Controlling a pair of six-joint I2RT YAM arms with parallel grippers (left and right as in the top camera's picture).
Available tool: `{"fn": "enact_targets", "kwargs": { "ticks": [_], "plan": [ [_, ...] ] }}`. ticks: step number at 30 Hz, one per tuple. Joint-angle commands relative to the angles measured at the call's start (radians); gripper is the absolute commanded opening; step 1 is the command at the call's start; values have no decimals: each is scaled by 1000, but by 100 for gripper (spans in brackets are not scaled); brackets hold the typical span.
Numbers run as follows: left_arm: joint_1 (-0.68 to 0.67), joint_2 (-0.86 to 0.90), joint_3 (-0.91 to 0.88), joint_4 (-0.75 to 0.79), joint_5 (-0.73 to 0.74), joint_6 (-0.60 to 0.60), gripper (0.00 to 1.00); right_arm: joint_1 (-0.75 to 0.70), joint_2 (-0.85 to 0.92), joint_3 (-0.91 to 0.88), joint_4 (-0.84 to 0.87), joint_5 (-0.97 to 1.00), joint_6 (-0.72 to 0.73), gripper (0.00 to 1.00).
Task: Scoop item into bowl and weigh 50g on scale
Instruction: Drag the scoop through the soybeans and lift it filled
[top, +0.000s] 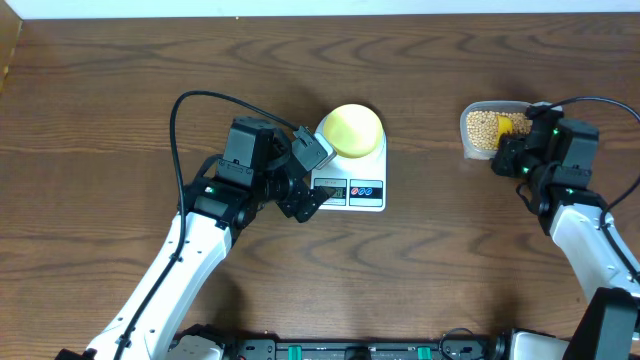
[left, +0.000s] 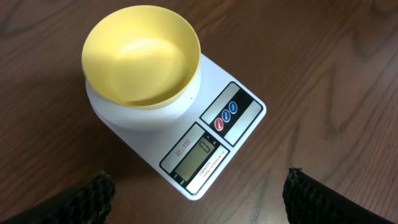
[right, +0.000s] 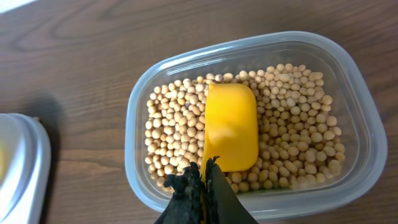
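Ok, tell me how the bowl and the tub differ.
The bowl is round and opaque pale yellow; the tub is rectangular and clear. The bowl is empty; the tub holds beans and a yellow scoop. The bowl sits on the scale; the tub sits on the table. Both stand upright with open tops.

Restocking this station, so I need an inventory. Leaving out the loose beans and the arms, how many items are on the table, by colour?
Yellow: 2, the bowl and the scoop
White: 1, the scale
Clear: 1, the plastic tub
Total: 4
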Motion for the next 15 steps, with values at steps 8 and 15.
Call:
{"fn": "enact_targets", "kwargs": {
  "ticks": [8, 15],
  "plan": [
    [5, -4, -2, -4, -6, 2, 89, -79, 56, 18, -18, -223, 26, 1],
    [5, -4, -2, -4, -6, 2, 89, -119, 106, 18, -15, -298, 34, 1]
  ]
}}
